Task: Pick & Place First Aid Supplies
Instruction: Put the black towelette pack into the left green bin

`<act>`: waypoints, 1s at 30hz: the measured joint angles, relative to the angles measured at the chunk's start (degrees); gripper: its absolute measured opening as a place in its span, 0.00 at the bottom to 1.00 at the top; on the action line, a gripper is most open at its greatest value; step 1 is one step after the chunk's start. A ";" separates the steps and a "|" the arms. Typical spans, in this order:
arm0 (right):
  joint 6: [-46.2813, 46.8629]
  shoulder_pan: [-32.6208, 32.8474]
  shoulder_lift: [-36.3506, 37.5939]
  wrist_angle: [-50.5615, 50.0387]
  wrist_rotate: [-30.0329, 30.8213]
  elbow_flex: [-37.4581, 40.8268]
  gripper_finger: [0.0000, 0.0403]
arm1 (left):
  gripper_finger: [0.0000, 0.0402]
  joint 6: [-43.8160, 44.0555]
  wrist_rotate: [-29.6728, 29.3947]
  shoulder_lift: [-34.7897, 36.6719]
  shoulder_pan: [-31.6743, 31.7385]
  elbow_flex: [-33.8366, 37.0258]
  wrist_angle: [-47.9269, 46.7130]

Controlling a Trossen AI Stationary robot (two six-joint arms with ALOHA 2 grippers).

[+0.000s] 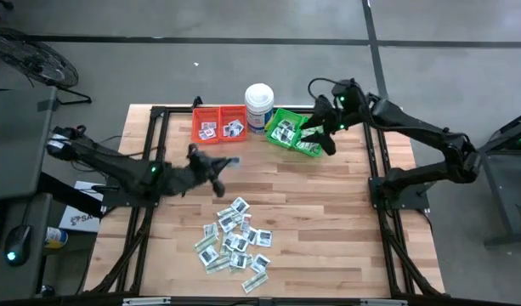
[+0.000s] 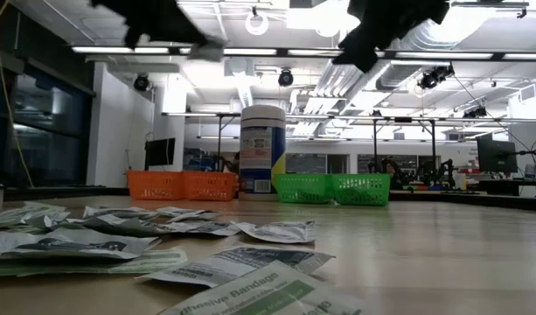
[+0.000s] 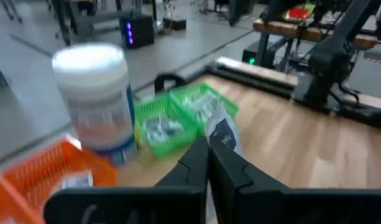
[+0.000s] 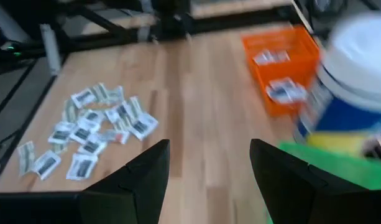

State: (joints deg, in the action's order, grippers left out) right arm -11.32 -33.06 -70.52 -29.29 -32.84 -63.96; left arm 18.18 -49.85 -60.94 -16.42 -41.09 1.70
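Note:
The first aid supplies [image 1: 235, 242] lie as a loose pile of small flat packets on the wooden table's near middle, also seen close up in the low view [image 2: 163, 236]. My left gripper [image 1: 224, 165] hangs above the table between the pile and the orange bins [image 1: 219, 123], shut on one white packet [image 3: 222, 134]. My right gripper [image 1: 325, 143] hovers over the green bins [image 1: 292, 133] at the far right. It is open [image 4: 209, 158] with nothing between its fingers. Both pairs of bins hold a few packets. My left gripper pinches one white packet with dark print between its two fingers [image 3: 196, 163]. The fingers come nearly level from the table's left side. The packet's free end [image 3: 224, 124] sticks out past the fingertips, and the packet is lifted clear of the table.
A tall white round tub [image 1: 258, 106] with a blue label stands between the orange and green bins at the far edge. Bare wood [image 1: 328, 221] lies to the right of the pile. A black metal frame [image 1: 379, 170] borders the table's sides.

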 joint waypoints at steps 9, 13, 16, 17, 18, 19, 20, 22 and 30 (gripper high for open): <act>6.31 8.18 -0.02 11.26 4.27 0.00 0.54 | 0.00 -18.32 11.75 -5.93 12.74 -6.84 13.83; 6.88 10.01 -0.02 13.51 7.54 0.00 0.54 | 0.00 -21.69 14.00 -8.08 15.84 -7.61 18.36; 8.98 10.57 -0.16 15.23 10.22 0.00 0.53 | 0.00 -22.47 17.46 -9.10 17.70 -8.09 21.72; 9.79 10.80 -0.51 16.44 10.30 0.00 0.53 | 0.00 -22.47 18.95 -9.45 18.37 -8.11 22.70; 10.68 11.03 -0.85 17.63 9.96 0.00 0.53 | 0.00 -22.47 20.31 -9.81 18.96 -8.12 23.05; 11.34 11.32 -1.38 18.46 9.81 0.00 0.53 | 0.00 -22.47 21.21 -10.23 19.48 -8.09 23.25; 11.46 11.73 -1.97 19.23 9.90 0.00 0.53 | 0.00 -22.46 22.01 -10.80 19.96 -8.09 24.08; 11.45 12.40 -3.44 20.38 10.90 0.00 0.53 | 0.00 -22.46 23.86 -11.61 20.73 -8.09 25.47; 15.49 13.31 -8.48 28.27 9.22 0.00 0.53 | 0.00 -22.89 26.85 -13.21 21.42 -8.07 28.35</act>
State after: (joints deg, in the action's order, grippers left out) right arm 4.17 -19.75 -79.00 -1.02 -23.62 -63.96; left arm -4.71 -23.01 -74.15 4.99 -49.17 30.05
